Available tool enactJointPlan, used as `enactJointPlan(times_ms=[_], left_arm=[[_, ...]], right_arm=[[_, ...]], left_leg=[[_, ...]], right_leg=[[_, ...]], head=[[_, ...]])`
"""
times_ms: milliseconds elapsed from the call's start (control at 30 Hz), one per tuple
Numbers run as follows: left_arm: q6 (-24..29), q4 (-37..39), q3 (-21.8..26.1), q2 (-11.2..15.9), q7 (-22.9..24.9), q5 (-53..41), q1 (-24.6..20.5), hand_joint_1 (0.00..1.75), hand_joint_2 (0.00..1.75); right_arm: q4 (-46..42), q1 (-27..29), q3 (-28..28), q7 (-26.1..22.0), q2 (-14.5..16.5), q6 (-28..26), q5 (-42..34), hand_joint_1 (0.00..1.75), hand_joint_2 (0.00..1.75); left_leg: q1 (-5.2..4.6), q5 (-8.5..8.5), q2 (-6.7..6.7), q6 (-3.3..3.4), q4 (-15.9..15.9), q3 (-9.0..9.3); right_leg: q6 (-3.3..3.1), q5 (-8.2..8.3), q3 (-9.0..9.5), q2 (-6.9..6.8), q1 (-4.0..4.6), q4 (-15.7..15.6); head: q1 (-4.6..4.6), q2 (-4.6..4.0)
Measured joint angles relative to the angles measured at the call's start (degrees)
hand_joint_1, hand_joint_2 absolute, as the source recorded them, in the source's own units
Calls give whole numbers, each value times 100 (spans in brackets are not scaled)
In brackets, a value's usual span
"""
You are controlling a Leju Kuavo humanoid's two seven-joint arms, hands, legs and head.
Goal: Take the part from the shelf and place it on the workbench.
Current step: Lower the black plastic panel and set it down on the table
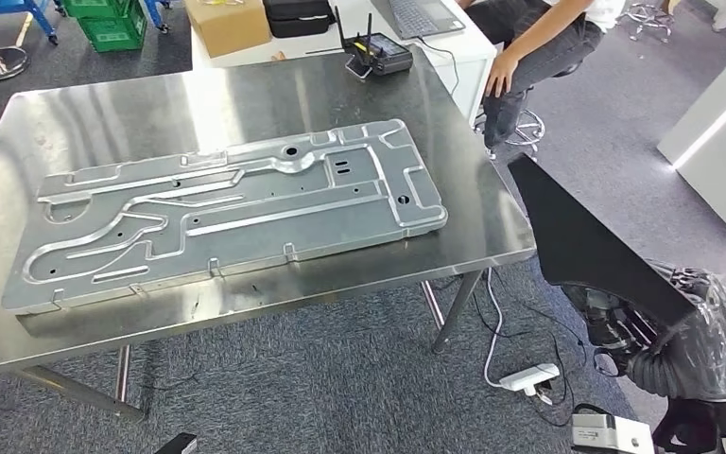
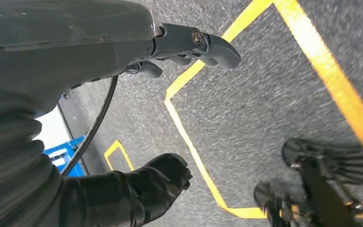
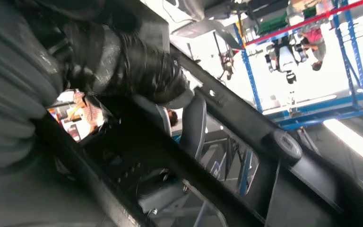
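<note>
the right hand grips a black part, its fingers curled round it, just off the steel table. the left hand hangs over the floor, fingers apart and empty.

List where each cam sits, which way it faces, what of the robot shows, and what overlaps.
Head: high on the body, facing forward and down at the steel workbench bearing a stamped metal panel; right arm with the black part.
Left wrist: behind the left hand, facing grey floor with yellow tape lines.
Right wrist: behind the right hand gripping the black part; blue racks beyond.
Shared: head and right wrist both show the black part.
</note>
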Motion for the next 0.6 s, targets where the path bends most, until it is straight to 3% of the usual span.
enactJointPlan(times_ms=[67,100,133,233,267,333,400,433,500,567,600], left_arm=[[0,0,10,0,0,-1,-4,0,175],[0,0,15,-1,0,-3,1,0,175],[-1,0,20,-2,0,-5,8,0,175],[-6,4,33,-9,0,-8,17,0,175],[-6,5,36,-10,0,-7,14,0,175],[-6,5,44,-13,0,-6,18,0,175],[-8,4,50,-3,-1,-8,25,0,175],[-8,4,52,1,-2,-9,16,0,175],[10,4,55,4,-4,-7,-11,0,175],[43,4,70,4,-4,2,-17,0,175],[53,4,83,4,-4,5,-11,0,175]], right_arm=[[19,5,20,4,-4,2,1,175,175],[27,5,27,6,-5,3,1,175,175],[32,4,29,6,-5,4,1,175,175],[48,2,36,6,-12,7,3,175,175],[54,-3,42,6,-16,9,7,175,175],[62,-31,52,9,-25,14,12,175,175],[61,-52,56,13,-27,14,13,175,175],[61,-61,57,17,-27,18,15,175,175],[67,-95,62,37,-27,58,33,175,175],[92,-165,83,101,-35,165,76,175,175],[113,-235,110,160,-54,261,100,175,175]], left_leg=[[0,-112,-122,3,1,130],[0,-174,-185,-3,2,214],[2,-241,-249,-13,4,310],[12,-436,-429,-82,12,514],[17,-479,-481,-119,-1,536],[16,-503,-543,-188,-14,578],[9,-515,-409,-234,117,571],[6,-557,-282,-256,337,464],[7,-766,-42,-302,1046,32],[11,-1024,27,-341,1560,-397],[11,-1021,40,-346,1567,-502]], right_leg=[[32,-299,-441,27,-26,384],[37,-329,-550,30,-33,335],[36,-200,-580,44,-37,118],[-8,784,-500,259,-18,-822],[-43,994,-475,308,0,-976],[-129,1022,-416,268,25,-1057],[-211,992,-279,184,15,-1135],[-252,965,-201,137,11,-1162],[-310,890,-62,37,18,-1189],[-324,794,51,-55,27,-1190],[-324,740,114,-100,30,-1189]], head=[[1,0],[1,0],[2,0],[13,-1],[19,-1],[21,-1],[2,-1],[-10,0],[-29,0],[-36,0],[-36,0]])
